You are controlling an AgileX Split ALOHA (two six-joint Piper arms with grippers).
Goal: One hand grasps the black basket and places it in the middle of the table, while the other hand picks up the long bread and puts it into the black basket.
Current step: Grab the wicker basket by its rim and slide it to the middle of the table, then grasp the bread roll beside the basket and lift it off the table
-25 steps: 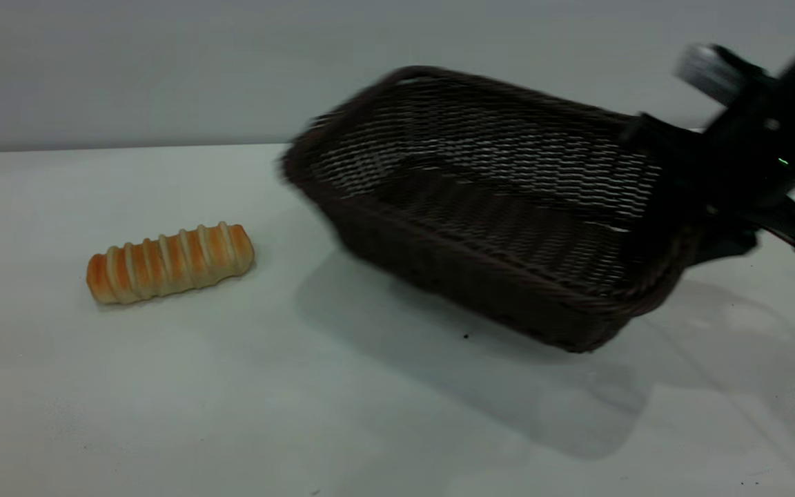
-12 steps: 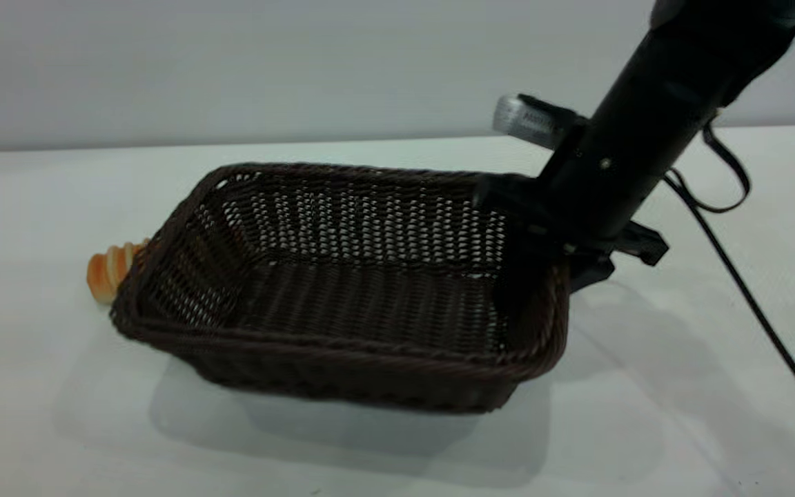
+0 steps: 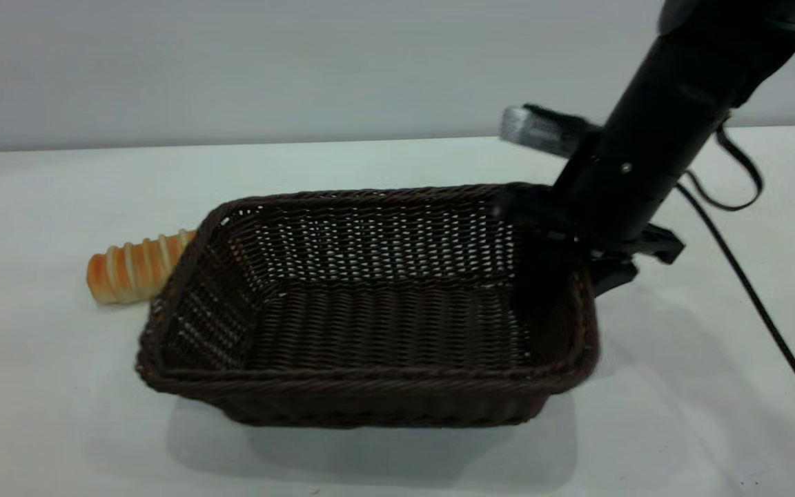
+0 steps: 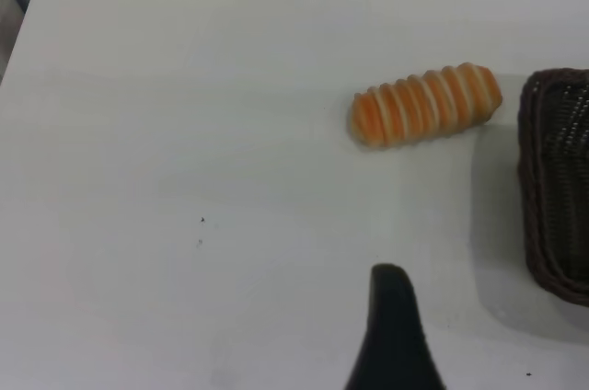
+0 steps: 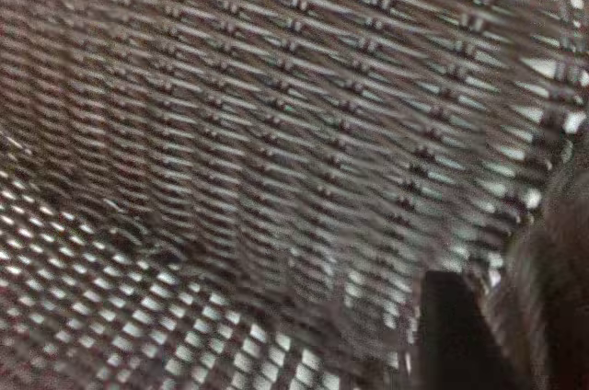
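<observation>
We see the right end effector (image 3: 577,266) clamped on the right rim of the basket (image 3: 370,324), mid-table (image 3: 59,414). The basket's left corner hides one end of the bread (image 3: 132,269) behind it. The left end effector (image 4: 394,330) hovers nearby; we cannot tell its opening.

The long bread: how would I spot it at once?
Find the black basket on the white table, held at its rim by the right hand. Just outside its opposite end lies the long bread, golden-orange with pale stripes.
</observation>
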